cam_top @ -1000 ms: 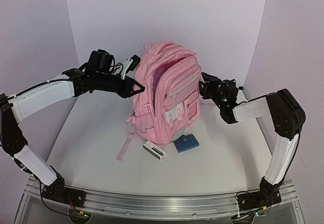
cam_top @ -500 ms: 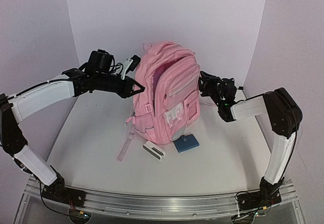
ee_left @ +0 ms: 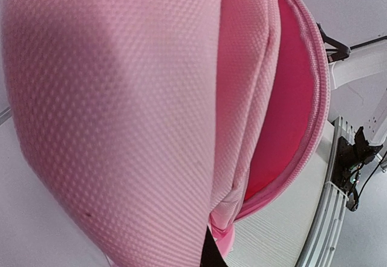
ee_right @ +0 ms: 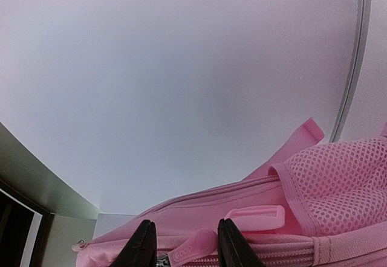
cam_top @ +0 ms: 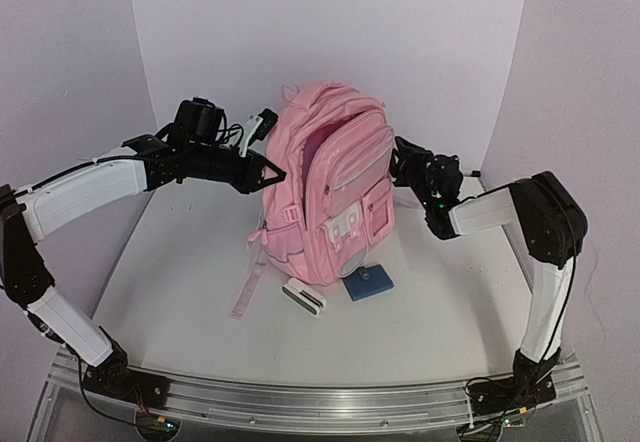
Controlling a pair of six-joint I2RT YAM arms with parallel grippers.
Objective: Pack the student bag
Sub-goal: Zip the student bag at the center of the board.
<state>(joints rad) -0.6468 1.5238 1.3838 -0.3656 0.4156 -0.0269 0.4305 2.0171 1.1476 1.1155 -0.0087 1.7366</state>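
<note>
Standing upright toward the back edge of the counter [cam_top: 200, 292], the backpack [cam_top: 325, 192] gapes open, left tool [cam_top: 272, 174] closed and seemingly pinching its side, right tool [ee_right: 186, 246] parted around a zip pull [ee_right: 202, 241], packing apparently barely begun (white item [cam_top: 305, 297] and blue item [cam_top: 367, 284] lie at its foot).

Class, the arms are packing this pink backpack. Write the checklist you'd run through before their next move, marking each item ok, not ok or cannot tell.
1. The student bag stands upright on the table: ok.
2. Its main compartment is unzipped, interior showing: ok.
3. The left gripper is shut against the bag's side; fabric pinched: cannot tell.
4. The right gripper has jaws apart, zip pull between them: ok.
5. The white item and blue item packed: not ok, both outside.
</note>
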